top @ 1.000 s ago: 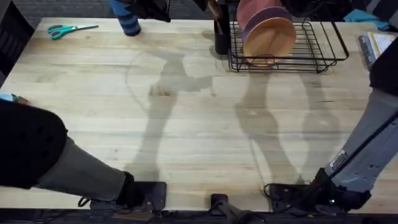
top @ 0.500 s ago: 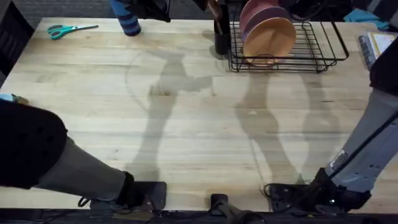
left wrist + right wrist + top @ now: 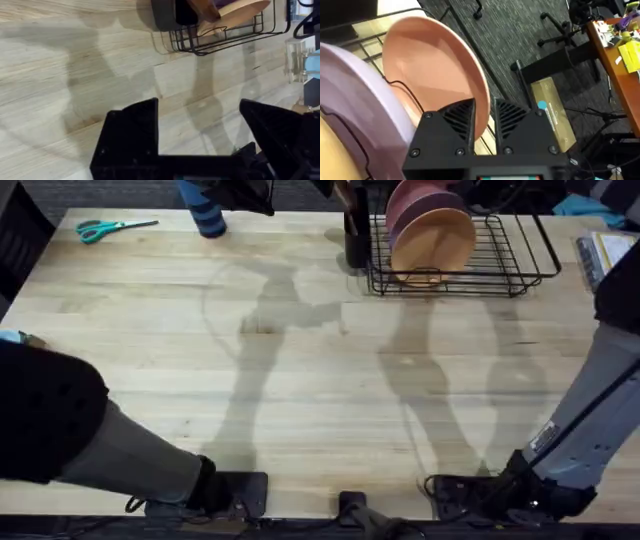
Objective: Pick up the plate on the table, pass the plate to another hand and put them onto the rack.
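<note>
Plate (image 3: 440, 85) unmoved in rack (image 3: 500, 260); right fingers (image 3: 465, 117) still clamping rim.

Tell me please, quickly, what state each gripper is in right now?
Left gripper: open, holding nothing, above the table.
Right gripper: shut on the rim of the salmon-pink plate at the rack.

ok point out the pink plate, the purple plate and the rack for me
pink plate (image 3: 437, 75), right wrist view, on its inner face above the gripper fingers
purple plate (image 3: 357, 95), right wrist view, on its broad rim beside the pink plate
rack (image 3: 520, 250), overhead view, on the wire floor to the side of the plates
</note>
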